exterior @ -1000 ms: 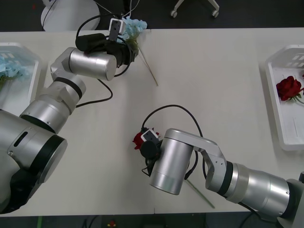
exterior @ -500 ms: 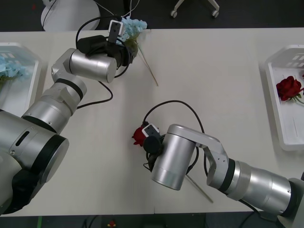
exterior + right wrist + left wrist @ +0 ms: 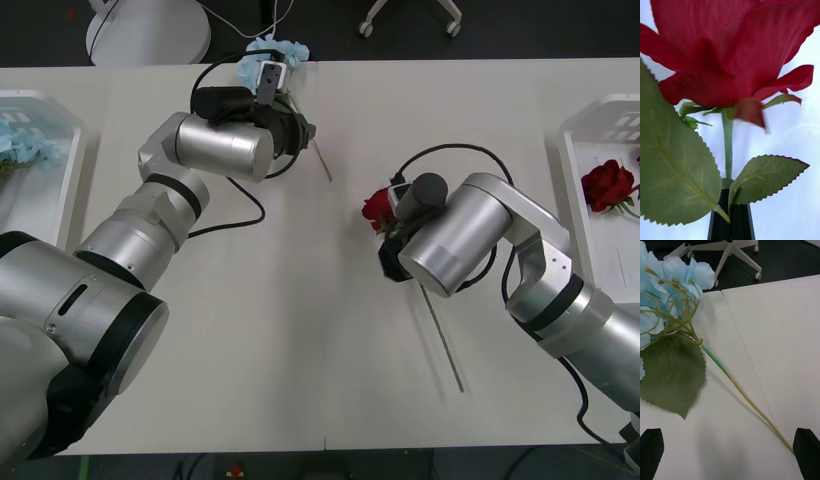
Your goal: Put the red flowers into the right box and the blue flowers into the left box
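The deep-red artificial rose (image 3: 379, 208) on its long thin green stem is clamped in the right gripper (image 3: 729, 210), whose black fingers (image 3: 739, 221) are closed tight on the stem just under a pair of serrated green leaves (image 3: 767, 178). Since half a second ago this rose has been lifted away from the near middle of the pale tabletop (image 3: 250, 350) and carried toward the right box, a shallow white plastic tray (image 3: 590, 215) with rounded corners; the bloom now sits clearly nearer that tray, though still well apart from it, with the stem trailing toward the table's near edge. Inside that tray lies another red rose (image 3: 608, 184).

Farther from that tray, at the table's far edge, a pale sky-blue fluffy flower cluster (image 3: 666, 288) with a broad dark green leaf (image 3: 672, 377) lies flat on the table. The left gripper (image 3: 730, 450) hovers over its stem, black fingers (image 3: 807, 452) spread wide and holding nothing; it has shifted a little toward the right tray since the earlier frame. Farthest from that tray, the matching white left box (image 3: 55, 165) holds blue flowers (image 3: 28, 140)
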### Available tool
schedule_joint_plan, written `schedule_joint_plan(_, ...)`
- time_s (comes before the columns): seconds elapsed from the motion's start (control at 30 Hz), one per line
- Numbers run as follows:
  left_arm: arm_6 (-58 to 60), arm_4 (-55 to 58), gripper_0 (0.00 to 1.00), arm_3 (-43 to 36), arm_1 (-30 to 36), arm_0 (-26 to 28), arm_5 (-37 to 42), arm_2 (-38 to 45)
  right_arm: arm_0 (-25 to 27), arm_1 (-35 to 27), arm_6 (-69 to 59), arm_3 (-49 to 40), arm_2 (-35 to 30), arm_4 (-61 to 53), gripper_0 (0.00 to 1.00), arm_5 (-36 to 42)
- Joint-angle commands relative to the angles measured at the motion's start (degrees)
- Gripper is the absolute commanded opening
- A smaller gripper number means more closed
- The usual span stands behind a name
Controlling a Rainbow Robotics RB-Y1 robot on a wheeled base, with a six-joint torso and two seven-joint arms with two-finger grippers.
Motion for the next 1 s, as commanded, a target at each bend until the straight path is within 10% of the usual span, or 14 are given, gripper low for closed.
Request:
schedule_joint_plan(0.03, 5.2, 0.1, 1.00, -0.8, -0.6, -0.2, -2.1, 1.9, 1.9, -3.8, 0.2, -0.1, -5.9, -3.4, 0.00, -3.2)
schedule_joint_plan(0.23, 5.4, 1.2, 1.00, -0.8, -1.3, 0.3, -1.2, -3.2, 3.6, -4.7, 0.3, 0.7, -10.5, -3.8, 0.03, -3.4)
schedule_joint_plan(0.33, 5.6, 1.6, 1.00, -0.8, -2.4, 0.2, 1.1, -4.0, 4.4, -4.8, 0.8, 2.5, -10.3, -3.2, 0.56, -4.5)
schedule_joint_plan(0.57, 5.7, 2.2, 1.00, -0.8, -5.0, 0.3, 2.3, -4.9, 5.0, -4.8, 1.8, 3.7, -9.4, -3.1, 0.93, -6.3)
schedule_joint_plan(1.0, 5.0, 1.2, 1.00, -0.7, -6.1, 0.2, 9.7, -9.0, 4.9, -2.6, 2.0, 3.7, -7.2, -0.1, 0.97, -6.3)
